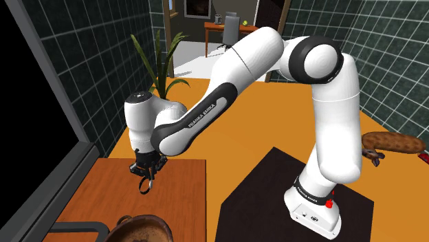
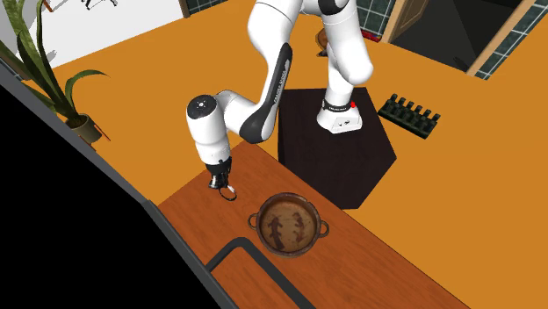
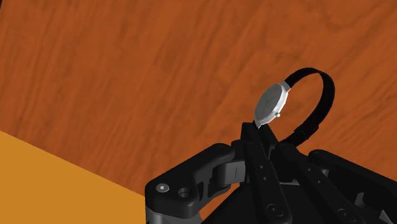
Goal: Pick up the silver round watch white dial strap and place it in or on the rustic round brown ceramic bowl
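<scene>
While gripper (image 3: 254,129) clasps watch (image 3: 270,105), bowl (image 2: 288,226) stands apart.

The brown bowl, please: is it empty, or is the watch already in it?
Empty: the bowl shows just its patterned inside; the watch is clasped in the gripper, apart from it.

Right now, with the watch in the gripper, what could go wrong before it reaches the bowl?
The gripper seems to pinch the watch just at the edge of its case, so it may pivot or slip out in transit. The bowl stands well aside of the gripper on the table; an early release would miss it.
</scene>
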